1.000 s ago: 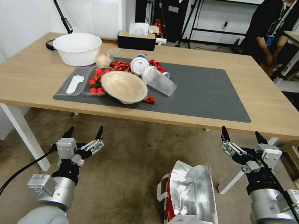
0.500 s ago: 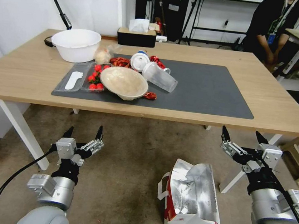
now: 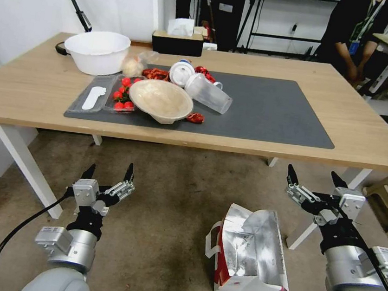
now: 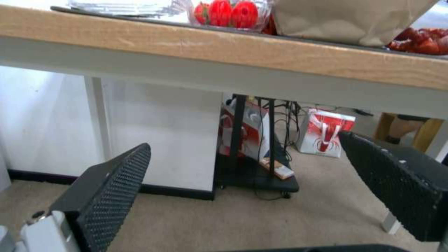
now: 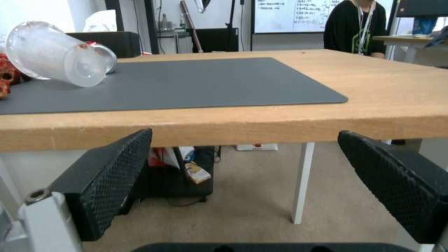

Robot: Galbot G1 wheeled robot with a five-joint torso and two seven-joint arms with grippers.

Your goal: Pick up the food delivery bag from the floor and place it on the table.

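The big white paper food bag (image 3: 250, 257) w/ red sides & shiny silver inside sits on the brown-grey floor (image 3: 167, 217), mouth open, in front of the long light-wood table (image 3: 363, 137) w/ its dark grey mat (image 3: 272, 112). L gripper (image 3: 109, 172) hangs low, well left of the bag, fingers spread wide, holding nothing. R gripper (image 3: 313, 177) is just right of the bag & above it, not touching, fingers also spread wide, empty.

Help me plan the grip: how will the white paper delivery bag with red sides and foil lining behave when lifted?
The white paper delivery bag with foil lining looks floppy: its open top is already creased, so squeezed walls would likely buckle. Its thin white handles might tear. Weight unclear; contents are hidden.
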